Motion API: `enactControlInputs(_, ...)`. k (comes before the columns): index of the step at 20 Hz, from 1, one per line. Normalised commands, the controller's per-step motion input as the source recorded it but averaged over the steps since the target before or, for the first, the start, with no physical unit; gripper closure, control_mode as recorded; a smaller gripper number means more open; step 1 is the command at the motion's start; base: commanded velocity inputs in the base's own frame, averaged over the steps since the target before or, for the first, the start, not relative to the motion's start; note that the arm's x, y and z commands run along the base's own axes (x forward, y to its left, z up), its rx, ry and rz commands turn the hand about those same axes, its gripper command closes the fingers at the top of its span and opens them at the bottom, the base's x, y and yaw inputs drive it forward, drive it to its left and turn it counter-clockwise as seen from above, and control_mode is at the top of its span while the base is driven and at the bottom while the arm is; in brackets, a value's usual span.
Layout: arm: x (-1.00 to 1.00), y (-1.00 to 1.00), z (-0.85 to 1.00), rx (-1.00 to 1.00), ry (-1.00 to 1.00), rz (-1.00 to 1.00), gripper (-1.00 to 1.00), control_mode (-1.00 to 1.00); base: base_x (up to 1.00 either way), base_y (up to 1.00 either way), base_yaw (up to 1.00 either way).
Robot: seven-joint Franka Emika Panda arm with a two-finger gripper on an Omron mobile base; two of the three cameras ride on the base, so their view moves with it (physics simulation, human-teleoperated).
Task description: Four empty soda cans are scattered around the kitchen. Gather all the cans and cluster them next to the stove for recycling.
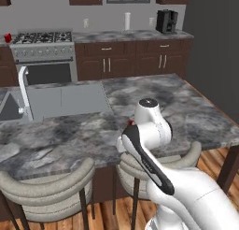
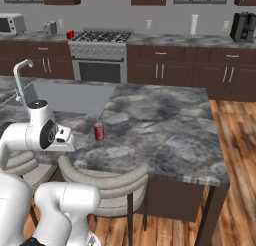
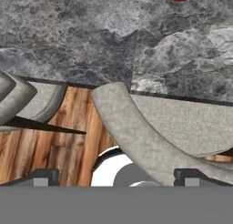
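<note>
One soda can (image 2: 99, 132) stands upright near the counter (image 2: 165, 135)'s near edge, bare stone all around it. A second can (image 2: 70, 34) sits just left of the stove (image 2: 100, 52). The end effector (image 3: 116, 182), released, hangs above a stool (image 3: 136, 132); the hand view cuts the near can at the top edge.

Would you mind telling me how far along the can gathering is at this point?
Done: one soda can already stands on the back counter beside the stove. In hand: nothing; the hand is open and empty, above a stool at the island's edge. Left: a second can stands on the island counter near the arm; the other two cans are not visible.
</note>
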Motion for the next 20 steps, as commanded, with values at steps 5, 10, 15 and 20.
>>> enactControlInputs(5, 0.99, -0.04, 0.63, 0.00, 0.07, 0.00, -1.00, -1.00, 0.00, 0.00, 0.00)
enactControlInputs(10, 0.78, -0.21, 0.46, -0.03, 0.19, -0.11, -1.00, -1.00, 0.00, 0.00, 0.00)
enactControlInputs(15, 0.99, -0.15, 0.00, 0.00, 0.07, -0.20, -1.00, -1.00, 0.00, 0.00, 0.00)
enactControlInputs(20, 1.00, -0.13, -0.18, 0.00, 0.05, -0.16, -1.00, -1.00, 0.00, 0.00, 0.00)
